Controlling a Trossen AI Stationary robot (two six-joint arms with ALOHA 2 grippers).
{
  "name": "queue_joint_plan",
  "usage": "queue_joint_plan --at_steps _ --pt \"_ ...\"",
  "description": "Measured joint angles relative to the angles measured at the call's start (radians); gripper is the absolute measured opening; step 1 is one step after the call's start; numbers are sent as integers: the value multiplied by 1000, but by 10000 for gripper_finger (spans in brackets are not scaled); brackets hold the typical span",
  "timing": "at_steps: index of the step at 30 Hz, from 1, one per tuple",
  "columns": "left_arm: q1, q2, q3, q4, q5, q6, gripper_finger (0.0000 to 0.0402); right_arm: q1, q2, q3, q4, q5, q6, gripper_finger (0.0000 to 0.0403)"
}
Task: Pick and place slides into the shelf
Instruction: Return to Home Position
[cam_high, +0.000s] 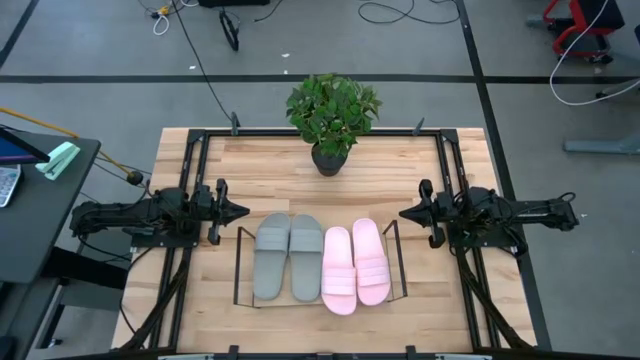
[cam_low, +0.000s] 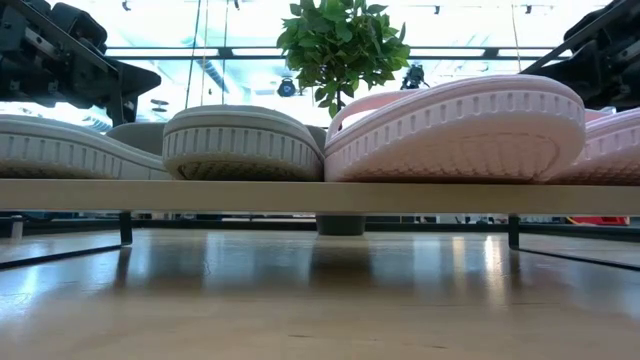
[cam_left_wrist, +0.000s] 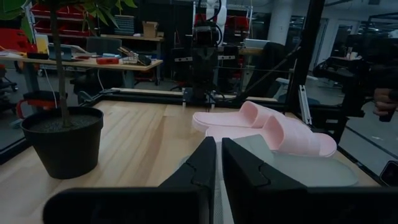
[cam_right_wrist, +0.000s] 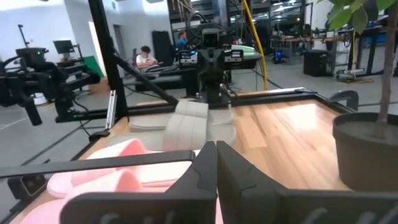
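Observation:
Two grey slides (cam_high: 288, 257) and two pale pink slides (cam_high: 355, 264) lie side by side, soles down, on the light board of the black wire shelf (cam_high: 398, 262). The low view shows the grey pair's heels (cam_low: 455, 128) and the pink pair's toes resting on the board (cam_low: 320, 196). My left gripper (cam_high: 243, 211) hovers left of the shelf, fingers shut, pointing toward the table's right. My right gripper (cam_high: 404, 213) hovers right of the shelf, shut, pointing left. Neither touches a slide. Their fingers show shut in the wrist views (cam_left_wrist: 219, 163) (cam_right_wrist: 216, 163).
A potted green plant (cam_high: 331, 115) in a black pot stands at the table's far middle, behind the shelf. Black frame rails (cam_high: 190, 170) run along the table's sides. A dark side table (cam_high: 40, 200) stands left of the workspace. A person (cam_right_wrist: 147, 57) sits in the room beyond.

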Motion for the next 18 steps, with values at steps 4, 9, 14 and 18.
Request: queue_joint_plan --at_steps 4,9,14,18 --pt "0 0 0 0 0 0 36 0 0 0 3 -15 -22 0" --pt "0 0 0 0 0 0 28 0 0 0 3 -17 -46 0" --pt "0 0 0 0 0 0 19 0 0 0 3 -18 -48 0" --pt "0 0 0 1 0 0 16 0 0 0 3 -18 -48 6"
